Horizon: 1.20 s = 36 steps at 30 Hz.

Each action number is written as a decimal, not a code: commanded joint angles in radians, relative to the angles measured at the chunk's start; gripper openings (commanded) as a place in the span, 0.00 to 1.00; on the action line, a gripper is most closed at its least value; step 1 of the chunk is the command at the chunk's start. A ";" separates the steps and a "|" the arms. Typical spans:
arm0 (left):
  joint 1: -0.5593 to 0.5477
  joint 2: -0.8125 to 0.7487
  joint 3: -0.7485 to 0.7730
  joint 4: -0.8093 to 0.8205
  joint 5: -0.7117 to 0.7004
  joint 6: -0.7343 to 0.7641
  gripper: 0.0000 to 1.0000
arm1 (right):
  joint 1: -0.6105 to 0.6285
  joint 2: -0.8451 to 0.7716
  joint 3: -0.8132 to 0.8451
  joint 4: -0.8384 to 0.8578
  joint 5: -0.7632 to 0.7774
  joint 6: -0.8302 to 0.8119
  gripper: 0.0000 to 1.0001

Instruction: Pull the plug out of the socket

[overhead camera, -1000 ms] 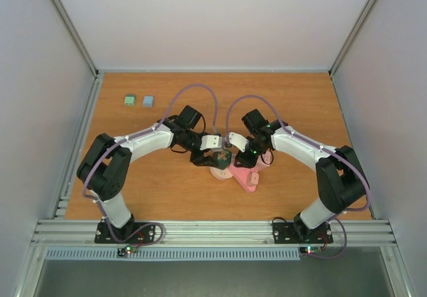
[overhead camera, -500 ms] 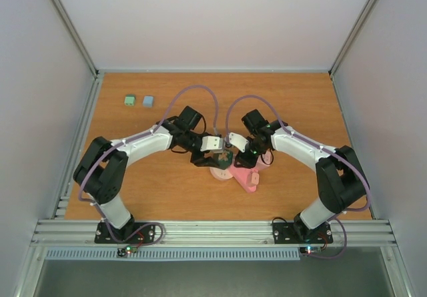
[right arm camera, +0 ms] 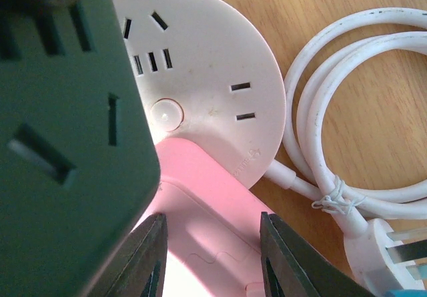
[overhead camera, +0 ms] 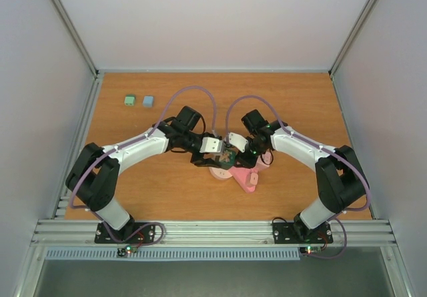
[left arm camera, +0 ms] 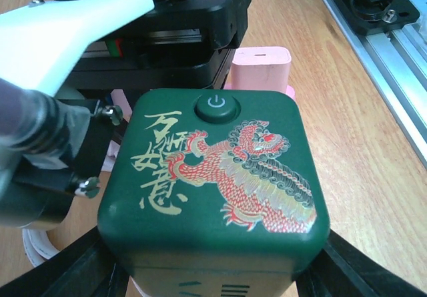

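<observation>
we see both arms reaching in to meet at the middle of the counter (overhead camera: 173, 197), where the task's things sit bunched together. the left tool (left arm camera: 217, 273) is pinching the green socket cube (left arm camera: 220, 177): its black fingers (left arm camera: 83, 273) press against the cube's two lower sides. the cube's top face shows a red and gold lion print, gold characters and a round power button (left arm camera: 216, 105).

just beyond the cube, and seemingly against its far face, is the pink power socket. in the right wrist view the right tool (right arm camera: 210, 247) straddles this pink body, one finger on each flank, and it looks pinched between them. the cube fills the left of that view, with slots in its side, right beside the pink socket. we cannot tell whether the cube is seated in the pink socket, as the joint is hidden.

under both lies a white round socket (right arm camera: 200, 77), flat on the counter, partly covered by the cube and the pink socket. its white cable (right arm camera: 333, 110) loops beside it and is tied with a thin wire. the cable's own white plug (right arm camera: 373, 243) lies at the lower right, its metal pins showing.

well apart, near the far left corner, a green block (overhead camera: 129, 100) and a blue block (overhead camera: 148, 101) sit side by side.
</observation>
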 commanded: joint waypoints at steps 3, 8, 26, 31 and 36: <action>0.007 -0.008 -0.015 -0.022 0.061 0.074 0.13 | 0.005 0.041 -0.029 -0.010 0.061 0.009 0.40; 0.014 -0.040 -0.044 -0.070 0.063 0.142 0.13 | 0.004 0.043 -0.017 -0.014 0.061 0.013 0.40; 0.541 -0.040 0.112 -0.006 0.096 -0.424 0.13 | 0.006 0.074 0.242 -0.105 -0.038 0.092 0.67; 0.723 0.085 0.266 -0.003 0.071 -0.602 0.13 | 0.006 0.082 0.324 -0.128 -0.059 0.122 0.70; 0.780 0.221 0.437 -0.090 0.017 -0.676 0.16 | 0.004 0.076 0.353 -0.127 -0.057 0.146 0.71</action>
